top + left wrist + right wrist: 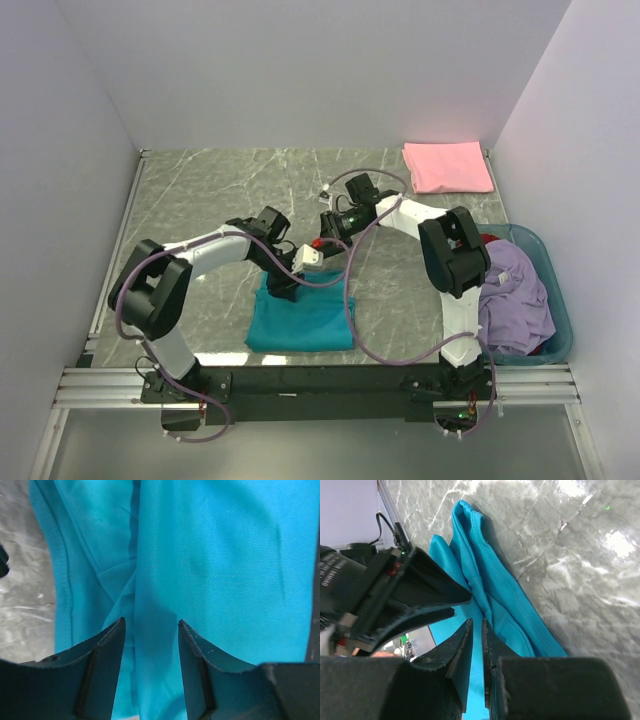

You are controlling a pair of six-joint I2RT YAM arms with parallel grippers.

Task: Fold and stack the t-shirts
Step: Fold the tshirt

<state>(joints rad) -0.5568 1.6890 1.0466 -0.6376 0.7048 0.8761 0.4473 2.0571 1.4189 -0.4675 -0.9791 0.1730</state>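
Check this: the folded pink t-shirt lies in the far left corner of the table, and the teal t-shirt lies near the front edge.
Wrong side: the folded pink t-shirt lies in the far right corner, as the top external view shows. The teal t-shirt does lie near the front edge.

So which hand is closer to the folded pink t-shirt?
Right. The right hand is mid-table, left of the pink t-shirt; the left hand is farther, over the teal t-shirt.

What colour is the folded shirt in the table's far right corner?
Pink folded cloth t-shirt, clearest in the top external view.
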